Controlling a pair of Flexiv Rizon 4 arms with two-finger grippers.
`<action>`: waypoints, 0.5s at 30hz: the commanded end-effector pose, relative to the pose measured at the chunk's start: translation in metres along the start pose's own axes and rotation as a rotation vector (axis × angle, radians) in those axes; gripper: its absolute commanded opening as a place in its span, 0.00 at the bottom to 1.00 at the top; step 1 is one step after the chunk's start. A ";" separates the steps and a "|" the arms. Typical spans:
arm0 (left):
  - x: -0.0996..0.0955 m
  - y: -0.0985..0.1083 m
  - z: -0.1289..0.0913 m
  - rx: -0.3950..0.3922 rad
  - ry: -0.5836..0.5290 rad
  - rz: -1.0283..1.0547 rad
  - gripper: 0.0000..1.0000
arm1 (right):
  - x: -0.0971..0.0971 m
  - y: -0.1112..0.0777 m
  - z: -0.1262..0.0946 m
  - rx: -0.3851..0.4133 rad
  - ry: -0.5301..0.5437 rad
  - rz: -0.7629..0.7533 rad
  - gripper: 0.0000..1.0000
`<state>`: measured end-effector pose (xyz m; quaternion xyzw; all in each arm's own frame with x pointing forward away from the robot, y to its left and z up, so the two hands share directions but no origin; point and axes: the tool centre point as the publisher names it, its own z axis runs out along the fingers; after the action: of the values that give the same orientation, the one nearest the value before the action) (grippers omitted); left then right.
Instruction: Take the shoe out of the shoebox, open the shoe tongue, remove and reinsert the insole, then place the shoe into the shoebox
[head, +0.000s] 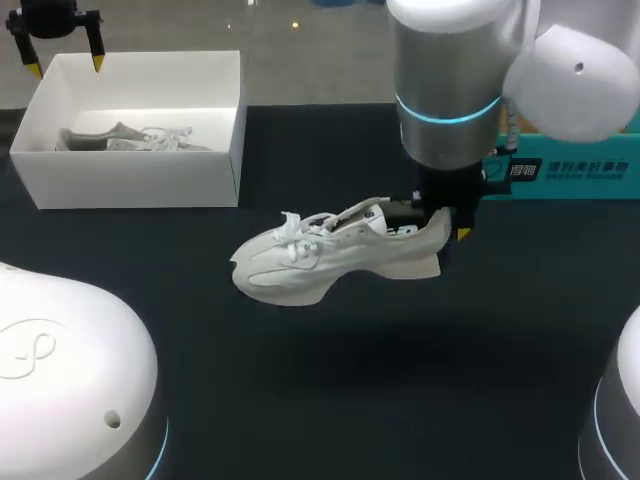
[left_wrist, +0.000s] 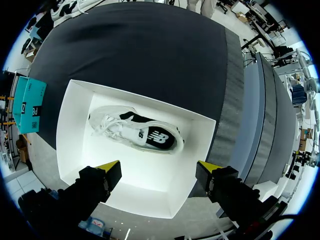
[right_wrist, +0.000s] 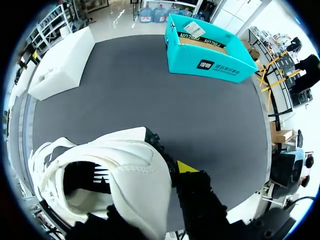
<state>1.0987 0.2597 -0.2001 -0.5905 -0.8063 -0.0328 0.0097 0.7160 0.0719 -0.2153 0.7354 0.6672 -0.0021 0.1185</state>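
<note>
Right pincer (head: 440, 222): we are pinching the heel collar of the shoe (head: 330, 260), one finger inside the opening and one outside.
Left pincer (head: 66, 62): we are holding it spread wide, gripping nothing, above the far rim of the shoebox (head: 130, 180).
Where the shoe is: it is hanging clear of the dark table (head: 400, 390), toe pointing toward our left side, well apart from the shoebox.
Risk of slipping: we are gripping the heel only, so we judge the toe could be sagging or swinging and working the collar loose.
Risk at the tongue: laces are lying across it, so a one-sided pull could be twisting the shoe in our grip.
Risk at the return: a second shoe (left_wrist: 137, 132) is sitting upright in the shoebox, so ours could be landing on it.
Head view alone: it is showing the shadow and gap beneath the shoe.
Left wrist view alone: it is showing the shoebox interior from straight above.
Right wrist view alone: it is looking down into the shoe's opening and into the open top of a teal box (right_wrist: 210, 55).
</note>
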 end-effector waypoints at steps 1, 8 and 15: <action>0.000 0.000 0.000 -0.001 0.001 0.001 1.00 | -0.002 -0.013 0.005 -0.005 0.006 0.019 0.00; 0.000 0.000 0.000 -0.001 0.001 0.001 1.00 | -0.004 -0.020 0.007 0.022 -0.022 0.037 0.00; 0.000 0.000 0.000 -0.001 0.001 0.001 1.00 | -0.004 -0.020 0.007 0.022 -0.022 0.037 0.00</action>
<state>1.0987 0.2597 -0.2001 -0.5906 -0.8063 -0.0328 0.0097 0.6963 0.0678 -0.2249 0.7482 0.6525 -0.0157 0.1189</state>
